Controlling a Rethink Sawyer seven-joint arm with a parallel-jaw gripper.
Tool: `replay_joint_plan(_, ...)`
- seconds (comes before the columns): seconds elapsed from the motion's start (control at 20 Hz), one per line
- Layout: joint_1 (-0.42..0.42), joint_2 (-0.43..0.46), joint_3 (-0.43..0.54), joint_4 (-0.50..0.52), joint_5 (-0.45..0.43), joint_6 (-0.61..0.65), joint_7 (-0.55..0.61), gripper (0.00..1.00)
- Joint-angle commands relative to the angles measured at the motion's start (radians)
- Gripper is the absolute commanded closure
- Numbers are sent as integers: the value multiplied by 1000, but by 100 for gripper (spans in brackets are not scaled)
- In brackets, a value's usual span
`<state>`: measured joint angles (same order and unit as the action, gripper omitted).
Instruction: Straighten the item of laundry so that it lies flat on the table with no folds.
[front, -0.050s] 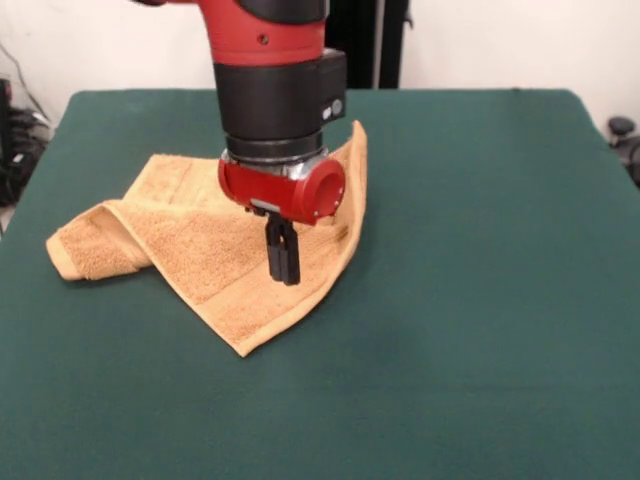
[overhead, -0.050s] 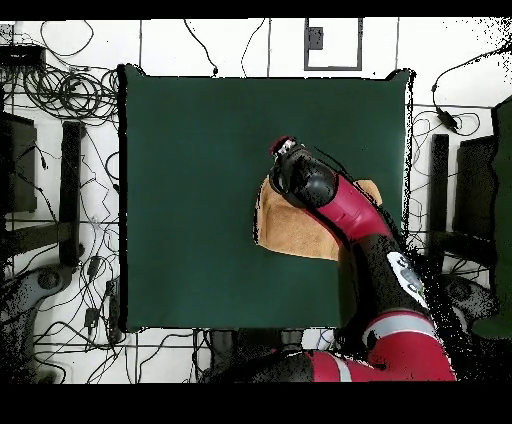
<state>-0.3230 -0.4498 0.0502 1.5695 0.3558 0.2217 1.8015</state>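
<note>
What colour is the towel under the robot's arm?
Golden tan. The hand towel shows best in the front view.

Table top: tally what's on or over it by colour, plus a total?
Golden-tan: 1, the hand towel, partly folded, one end rolled over.
Red and black: 1, the robot arm, its hand low over the towel with fingers together.
Dark green: 1, the table cloth itself.
Total: 3

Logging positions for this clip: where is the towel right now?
In the front view the towel lies crumpled left of the table centre, directly under the gripper, its left corner folded over.
</note>
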Motion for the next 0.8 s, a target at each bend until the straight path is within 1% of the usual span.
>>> replay_joint_plan(0.05, 82, 139, -100, -130, 15, 220, 187, 100)
replay_joint_plan(0.2, 65, 190, -158, -221, -20, 301, 149, 100)
replay_joint_plan(0.35, 13, 231, -158, -296, -48, 391, 93, 100)
replay_joint_plan(0.4, -7, 242, -156, -328, -61, 446, 72, 100)
replay_joint_plan(0.5, -27, 258, -162, -382, -81, 521, 53, 100)
replay_joint_plan(0.6, -43, 266, -160, -413, -98, 569, 42, 100)
replay_joint_plan(0.75, -64, 283, -150, -447, -124, 581, 23, 100)
replay_joint_plan(0.8, -75, 286, -140, -448, -135, 560, 7, 100)
